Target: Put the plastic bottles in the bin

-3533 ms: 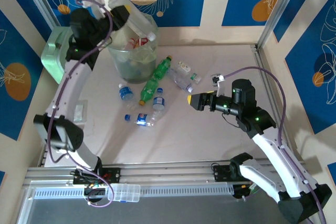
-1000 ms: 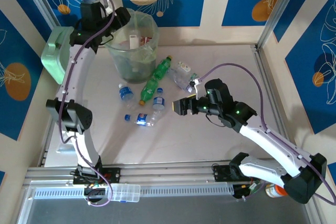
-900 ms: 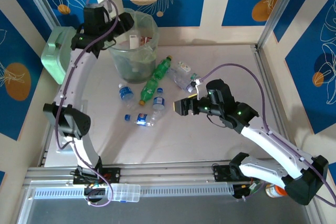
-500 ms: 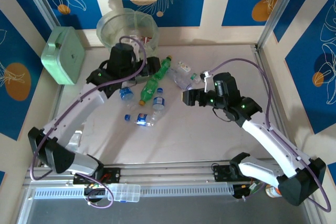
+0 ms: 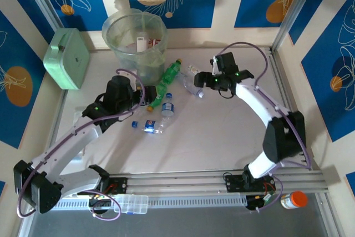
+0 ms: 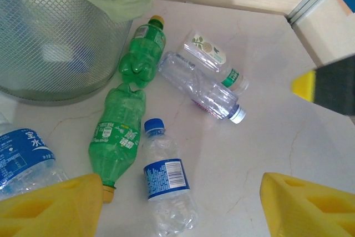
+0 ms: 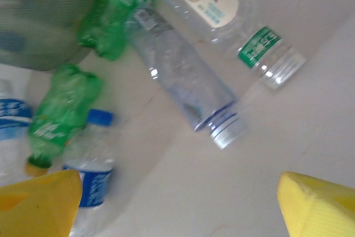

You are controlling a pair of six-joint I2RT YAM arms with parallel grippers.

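Note:
The translucent bin [image 5: 136,43] stands at the back left with bottles inside. In front of it lie two crushed green bottles [image 5: 165,84] [image 6: 130,104], a clear blue-capped bottle [image 5: 166,109] [image 6: 165,178], a flattened clear bottle [image 5: 191,86] [image 7: 186,84] and a green-labelled clear bottle [image 5: 194,71] [image 7: 233,18]. My left gripper [image 5: 144,101] [image 6: 180,209] is open well above the blue-capped bottle, its yellow fingers [image 6: 50,206] apart from it. My right gripper [image 5: 202,81] [image 7: 180,203] hangs open just short of the flattened clear bottle's cap end, holding nothing.
A mint-green square box [image 5: 66,58] sits left of the bin. A crushed blue-labelled bottle [image 5: 151,127] with its blue cap [image 5: 134,124] still on lies nearer the arms. Another blue-labelled bottle [image 6: 22,156] lies left of my left gripper. Aluminium frame posts edge the table's right side.
My left arm has swung down from the bin's rim to the bottles in front of it. My right gripper has moved back, towards the clear bottles.

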